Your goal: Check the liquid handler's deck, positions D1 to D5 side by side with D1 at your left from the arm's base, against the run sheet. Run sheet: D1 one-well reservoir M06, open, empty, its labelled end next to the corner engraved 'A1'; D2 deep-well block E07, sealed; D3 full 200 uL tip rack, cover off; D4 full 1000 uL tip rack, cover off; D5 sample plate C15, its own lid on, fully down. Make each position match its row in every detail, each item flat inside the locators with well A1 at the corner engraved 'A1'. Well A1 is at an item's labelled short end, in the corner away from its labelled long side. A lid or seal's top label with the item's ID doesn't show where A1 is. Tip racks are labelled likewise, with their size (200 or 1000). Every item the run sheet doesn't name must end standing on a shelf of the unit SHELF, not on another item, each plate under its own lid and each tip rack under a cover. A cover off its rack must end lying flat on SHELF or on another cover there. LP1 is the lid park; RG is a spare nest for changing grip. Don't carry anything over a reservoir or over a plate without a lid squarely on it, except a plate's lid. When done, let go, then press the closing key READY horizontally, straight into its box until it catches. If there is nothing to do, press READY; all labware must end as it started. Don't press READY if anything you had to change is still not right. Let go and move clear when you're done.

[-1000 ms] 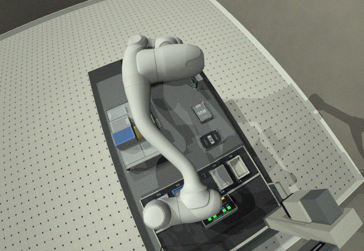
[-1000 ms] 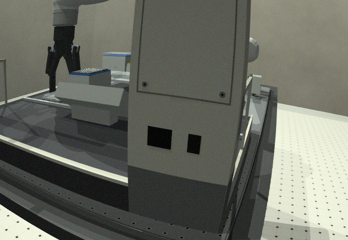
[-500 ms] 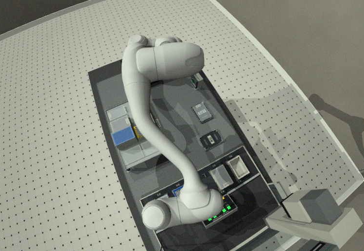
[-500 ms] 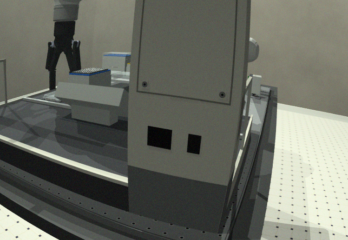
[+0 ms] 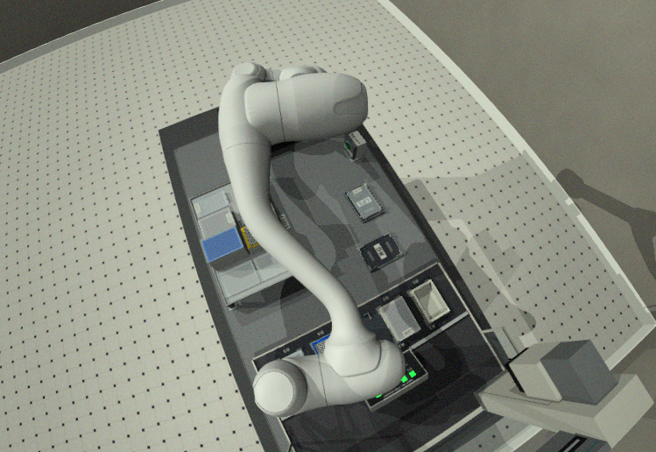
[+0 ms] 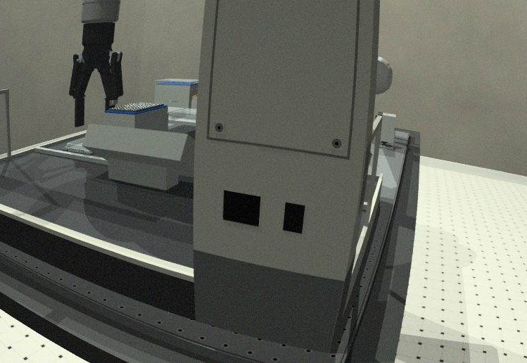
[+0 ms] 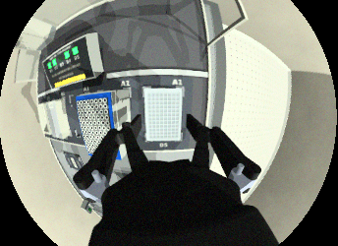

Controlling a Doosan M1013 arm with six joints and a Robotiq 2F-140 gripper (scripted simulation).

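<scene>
My gripper [image 6: 95, 108] is open and empty, hanging well above the deck's end position. In the wrist view its fingers straddle, from high up, a white plate [image 7: 161, 114] that lies flat in its nest with a lid-like white top. A blue-rimmed tip rack [image 7: 93, 122] without a cover stands in the nest beside it, and it also shows in the side view [image 6: 134, 109]. From above, the arm hides the gripper. The open reservoir [image 5: 428, 300] and a sealed block [image 5: 398, 318] sit at the deck's other end.
The shelf unit [image 5: 233, 239] holds white covers, a blue rack and a yellow rack. A dark nest and a light grey, plate-like item lie mid-table. A small key box [image 5: 354, 144] stands near the arm's base. A panel with green lights [image 5: 398, 380] and a tall grey housing [image 6: 281, 141] border the deck.
</scene>
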